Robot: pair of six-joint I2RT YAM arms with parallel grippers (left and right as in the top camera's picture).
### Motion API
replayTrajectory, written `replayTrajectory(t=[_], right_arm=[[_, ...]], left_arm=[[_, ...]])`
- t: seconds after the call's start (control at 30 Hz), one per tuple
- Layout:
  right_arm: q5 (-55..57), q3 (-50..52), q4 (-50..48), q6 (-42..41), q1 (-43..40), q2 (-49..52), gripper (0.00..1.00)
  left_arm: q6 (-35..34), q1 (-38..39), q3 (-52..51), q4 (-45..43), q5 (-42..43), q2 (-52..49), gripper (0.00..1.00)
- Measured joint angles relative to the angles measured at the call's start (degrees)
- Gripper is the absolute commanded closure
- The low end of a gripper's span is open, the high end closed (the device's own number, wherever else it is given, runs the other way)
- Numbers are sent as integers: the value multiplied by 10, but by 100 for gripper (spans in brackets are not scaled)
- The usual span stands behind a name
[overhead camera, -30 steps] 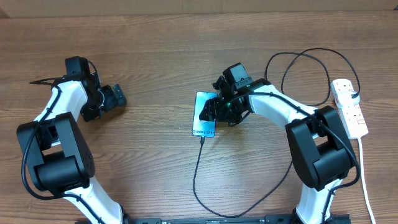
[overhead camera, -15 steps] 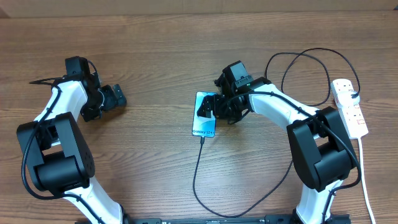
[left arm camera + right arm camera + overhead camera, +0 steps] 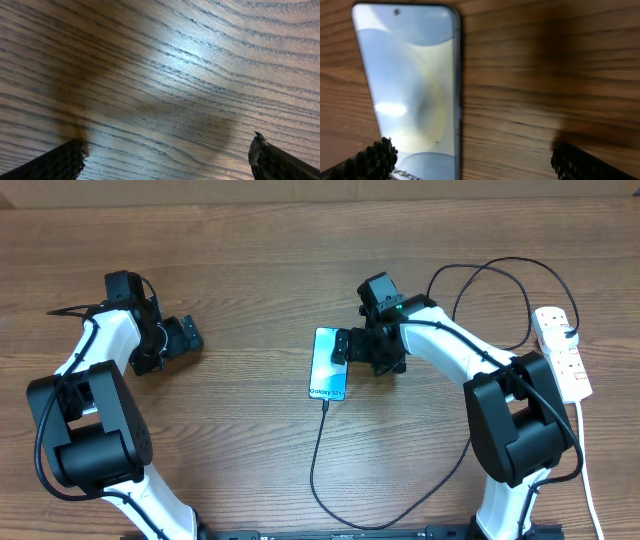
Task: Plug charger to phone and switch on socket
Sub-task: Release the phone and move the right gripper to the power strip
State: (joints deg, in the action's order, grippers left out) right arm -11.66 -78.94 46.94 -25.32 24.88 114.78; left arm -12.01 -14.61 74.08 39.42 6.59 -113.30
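The phone (image 3: 328, 367) is seen lying flat and face up near the middle of the counter (image 3: 250, 260), its screen lit pale blue. The charger (image 3: 312, 470) is met at the phone's near end by its connector tip, and from there the thin black cable is led down, round to the right and up in loops towards the socket (image 3: 562, 355), which lies at the far right edge, well apart from the phone. The plugging-in is therefore judged to be done, though the seating of the tip is too small to be confirmed. The right claw (image 3: 347, 350) is held low at the phone's right edge with its fingers spread wide; in the wrist view one fingertip is seen over the screen and the other over bare wood, and nothing is pinched. The left claw (image 3: 188, 335) is likewise spread over empty wood at the far left. The switch position cannot be told, so the socket is judged to be what is left.
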Motion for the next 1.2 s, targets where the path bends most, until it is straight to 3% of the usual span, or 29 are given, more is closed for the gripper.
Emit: replayTrajectory(t=[0.3,0.77,1.2], right_arm=[[75,-96,99,1,0,3,0],[92,-277,254,22,0,3,0],[201,-332,251,29,-22,-9,0]], left_arm=[[0,0,0,0,0,0,0],[0,0,0,0,0,0,0],[0,0,0,0,0,0,1]])
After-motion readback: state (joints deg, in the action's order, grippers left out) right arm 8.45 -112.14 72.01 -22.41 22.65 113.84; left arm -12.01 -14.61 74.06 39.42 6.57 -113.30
